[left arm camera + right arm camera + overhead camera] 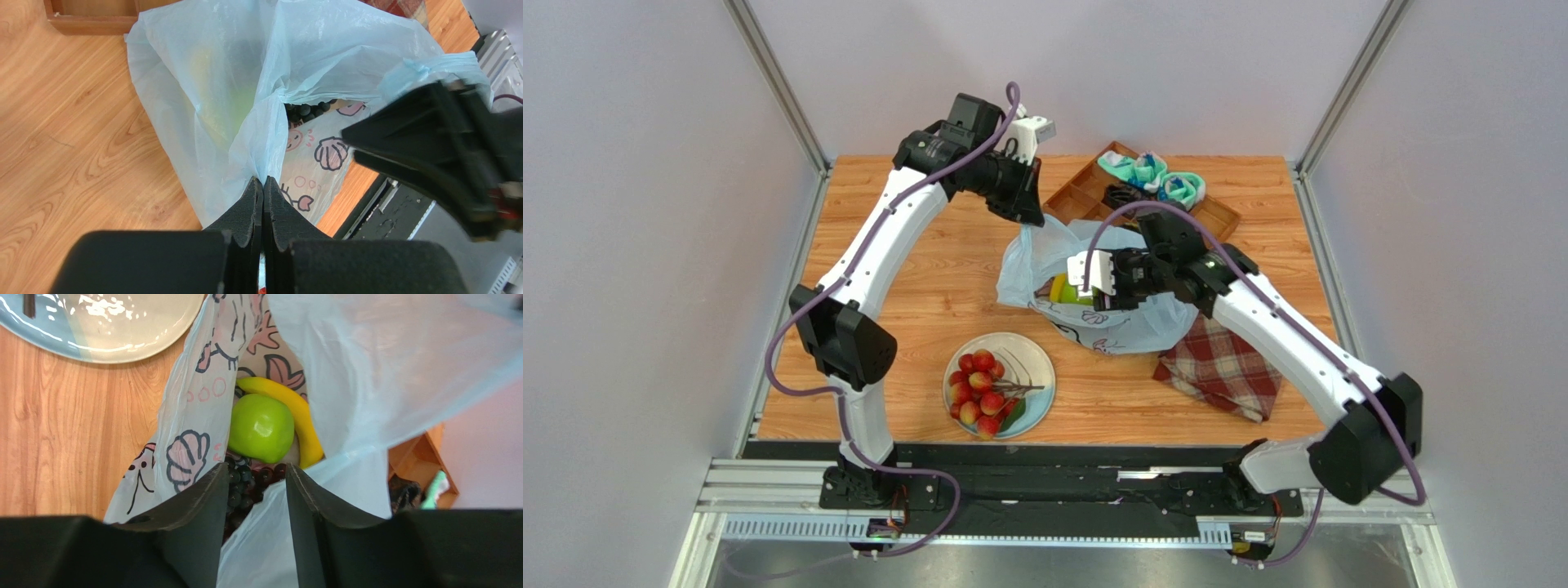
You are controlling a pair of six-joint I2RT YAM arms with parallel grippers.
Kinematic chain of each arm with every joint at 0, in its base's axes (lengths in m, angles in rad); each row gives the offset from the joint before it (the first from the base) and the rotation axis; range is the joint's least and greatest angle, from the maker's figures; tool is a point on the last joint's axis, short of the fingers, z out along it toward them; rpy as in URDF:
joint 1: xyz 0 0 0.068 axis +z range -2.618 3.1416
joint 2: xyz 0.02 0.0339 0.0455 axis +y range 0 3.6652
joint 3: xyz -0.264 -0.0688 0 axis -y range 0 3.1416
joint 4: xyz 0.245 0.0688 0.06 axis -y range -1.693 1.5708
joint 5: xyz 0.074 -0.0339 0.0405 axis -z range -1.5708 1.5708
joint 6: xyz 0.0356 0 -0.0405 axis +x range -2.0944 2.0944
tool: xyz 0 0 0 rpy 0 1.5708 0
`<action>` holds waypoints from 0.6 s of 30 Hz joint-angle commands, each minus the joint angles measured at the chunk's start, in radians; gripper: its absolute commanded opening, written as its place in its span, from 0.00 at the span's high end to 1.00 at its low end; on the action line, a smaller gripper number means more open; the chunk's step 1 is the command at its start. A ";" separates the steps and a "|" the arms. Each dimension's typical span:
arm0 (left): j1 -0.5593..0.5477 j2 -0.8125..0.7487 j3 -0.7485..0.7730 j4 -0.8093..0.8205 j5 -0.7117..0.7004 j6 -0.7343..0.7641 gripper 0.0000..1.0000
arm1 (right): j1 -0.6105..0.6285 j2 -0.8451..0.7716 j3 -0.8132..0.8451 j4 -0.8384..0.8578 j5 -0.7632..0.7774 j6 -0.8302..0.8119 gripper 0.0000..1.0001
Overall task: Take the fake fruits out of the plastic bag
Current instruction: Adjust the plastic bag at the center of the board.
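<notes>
The pale-blue plastic bag [1112, 321] lies mid-table with its mouth facing up. My left gripper [1036, 218] is shut on the bag's far edge; in the left wrist view the pads [263, 181] pinch the film [209, 92]. My right gripper [1073, 289] is at the bag's mouth, open [256, 469]. Just past its fingers lie the green apple [261, 427], the yellow banana [299, 411] and the dark grape bunch [244, 482], with a fold of bag film between the fingers. The red fruit cluster [979, 390] lies on a plate [1032, 355].
A wooden tray [1075, 196] with teal-white socks [1149, 172] stands at the back, just behind the bag. A red plaid cloth [1219, 365] lies right of the bag. The plate's rim [104, 331] is close to the bag's mouth.
</notes>
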 commanded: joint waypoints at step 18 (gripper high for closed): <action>0.002 -0.121 -0.034 -0.015 0.042 0.020 1.00 | -0.031 0.525 0.423 -0.219 0.033 -0.164 0.31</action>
